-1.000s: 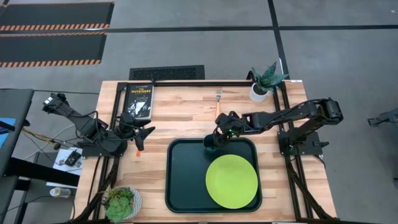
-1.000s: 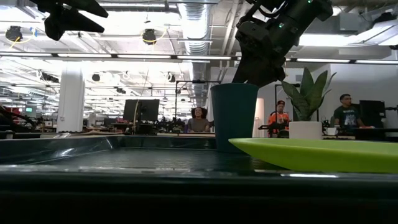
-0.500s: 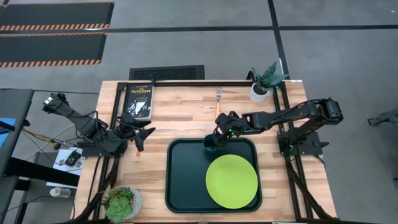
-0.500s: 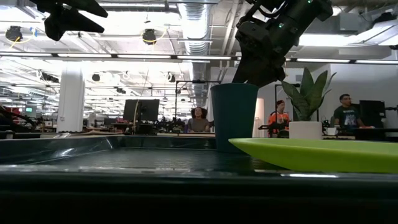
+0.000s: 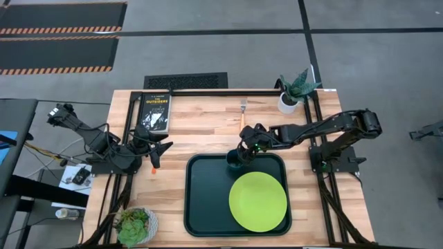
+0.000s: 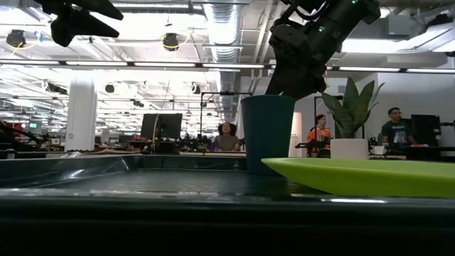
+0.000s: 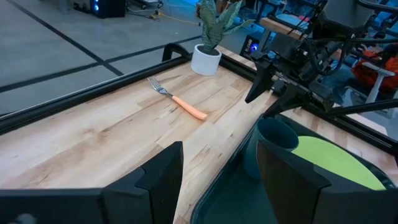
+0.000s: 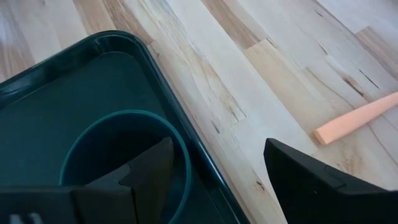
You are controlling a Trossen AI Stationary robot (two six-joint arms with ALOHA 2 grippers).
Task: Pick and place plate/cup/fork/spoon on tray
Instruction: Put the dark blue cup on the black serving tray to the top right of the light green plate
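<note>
The dark green tray (image 5: 208, 207) lies at the table's near middle. On it rests the lime-green plate (image 5: 257, 202), flat at the near right. The teal cup (image 5: 234, 159) stands upright on its base by the tray's far rim. My right gripper (image 5: 243, 148) hangs open just above the cup's rim (image 8: 186, 155), one finger over the inside and one outside. The fork (image 5: 243, 111) lies flat on the wood beyond the tray. My left gripper (image 5: 156, 148) waits open at the table's left. A small red-orange piece (image 5: 152, 168) lies beside it; whether it is the spoon I cannot tell.
A black book (image 5: 154, 111) lies at the far left. A plant in a white pot (image 5: 293, 97) stands at the far right, and a succulent (image 5: 135, 225) at the near left corner. Bare wood lies between the book and the fork. People sit in the room beyond the table (image 6: 394, 128).
</note>
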